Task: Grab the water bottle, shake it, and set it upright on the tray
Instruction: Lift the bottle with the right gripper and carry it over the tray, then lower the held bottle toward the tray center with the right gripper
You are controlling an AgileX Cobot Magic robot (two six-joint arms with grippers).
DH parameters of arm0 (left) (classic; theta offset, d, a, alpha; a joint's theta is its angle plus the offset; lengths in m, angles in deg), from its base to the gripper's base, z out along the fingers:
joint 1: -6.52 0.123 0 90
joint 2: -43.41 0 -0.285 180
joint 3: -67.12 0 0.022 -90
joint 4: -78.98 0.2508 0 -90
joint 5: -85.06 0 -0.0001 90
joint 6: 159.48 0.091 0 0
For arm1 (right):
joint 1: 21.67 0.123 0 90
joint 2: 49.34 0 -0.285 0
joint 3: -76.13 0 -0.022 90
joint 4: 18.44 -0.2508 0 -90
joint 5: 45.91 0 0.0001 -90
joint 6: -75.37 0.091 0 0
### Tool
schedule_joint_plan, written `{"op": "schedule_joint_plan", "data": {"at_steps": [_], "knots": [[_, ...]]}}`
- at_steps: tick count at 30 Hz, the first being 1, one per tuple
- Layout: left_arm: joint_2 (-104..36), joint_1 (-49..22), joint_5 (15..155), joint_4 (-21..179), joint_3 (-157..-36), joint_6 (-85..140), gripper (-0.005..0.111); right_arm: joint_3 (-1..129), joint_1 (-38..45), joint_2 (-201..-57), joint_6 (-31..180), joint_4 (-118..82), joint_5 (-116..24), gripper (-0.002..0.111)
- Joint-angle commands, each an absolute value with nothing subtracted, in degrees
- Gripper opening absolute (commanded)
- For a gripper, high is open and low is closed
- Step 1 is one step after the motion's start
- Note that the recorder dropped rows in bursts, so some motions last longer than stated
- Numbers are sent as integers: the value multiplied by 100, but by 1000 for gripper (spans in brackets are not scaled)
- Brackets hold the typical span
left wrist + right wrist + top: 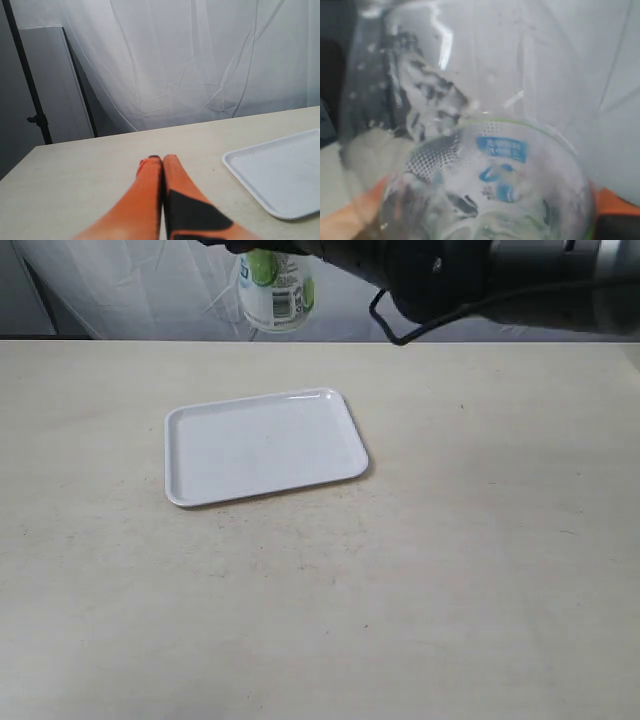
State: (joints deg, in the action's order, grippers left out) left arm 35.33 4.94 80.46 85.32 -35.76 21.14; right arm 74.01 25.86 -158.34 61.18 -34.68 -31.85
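One water bottle (275, 290), top cut off, aloft in right pincer (490, 212).

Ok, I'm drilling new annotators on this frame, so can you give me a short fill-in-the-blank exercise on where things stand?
1. The right gripper holds the water bottle ____ the table.
2. The tray carries ____ objects.
3. The left gripper is ____ on nothing.
Missing words: above; no; shut.
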Motion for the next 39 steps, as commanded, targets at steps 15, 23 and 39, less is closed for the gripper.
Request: {"op": "schedule_joint_plan", "data": {"at_steps": [15, 23, 39], "knots": [[3562, 462, 8077, 8552, -3566, 2090, 0, 7719, 3139, -16626, 6350, -3672, -3942, -1], [3562, 462, 8077, 8552, -3566, 2090, 0, 7666, 3177, -16603, 6180, -3309, -4415, -1], [3562, 462, 8077, 8552, -3566, 2090, 0, 8026, 3744, -16768, 6286, -3364, -3875, -1]]}}
